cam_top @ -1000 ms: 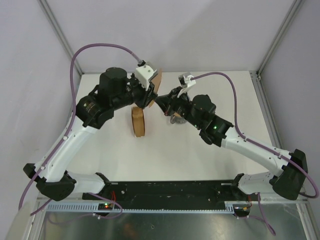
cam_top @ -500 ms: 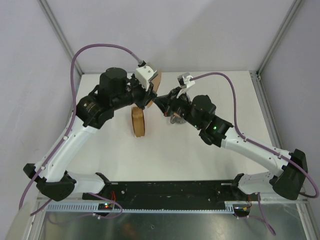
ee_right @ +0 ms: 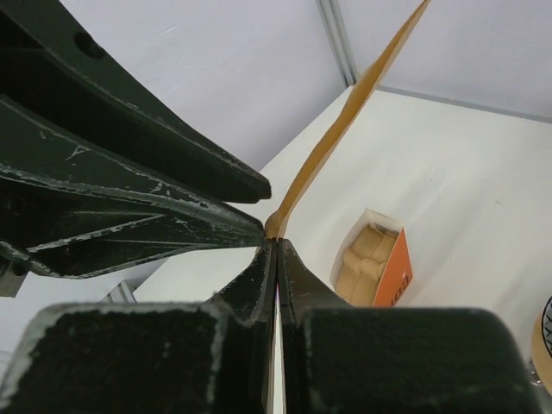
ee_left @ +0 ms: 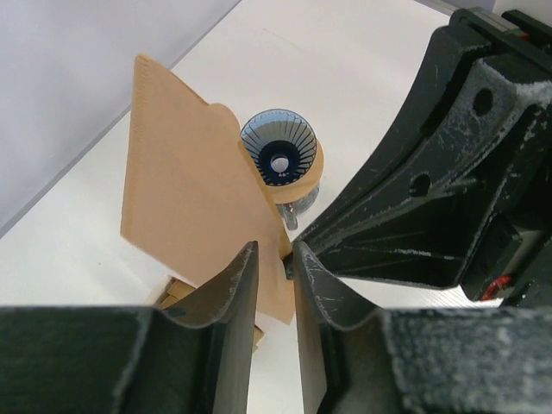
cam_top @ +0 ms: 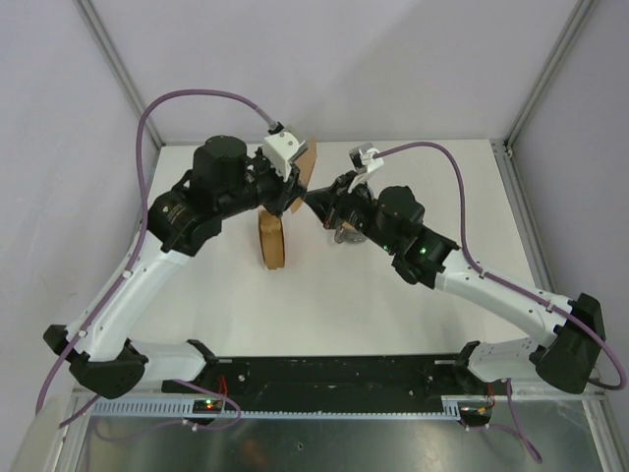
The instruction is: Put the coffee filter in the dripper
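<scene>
The coffee filter (ee_left: 185, 190) is a thin brown sheet held upright in the air; it also shows in the top view (cam_top: 308, 160) and edge-on in the right wrist view (ee_right: 345, 129). My right gripper (ee_right: 276, 243) is shut on its lower corner. My left gripper (ee_left: 274, 252) has its jaws slightly apart, with the filter just in front of its fingertips, not pinched. The two grippers meet tip to tip in the top view, left (cam_top: 294, 192) and right (cam_top: 313, 198). The blue ribbed dripper (ee_left: 280, 158) with its tan wooden collar (ee_left: 308, 178) stands on the table below the filter.
An orange and white box with a thick stack of brown filters (cam_top: 272, 239) stands on the table near the left gripper; it shows in the right wrist view (ee_right: 375, 259). The dripper is mostly hidden under the right arm in the top view (cam_top: 344, 235). The back wall is close.
The left arm has shifted slightly left and back. The right arm and the filter have stayed almost still.
</scene>
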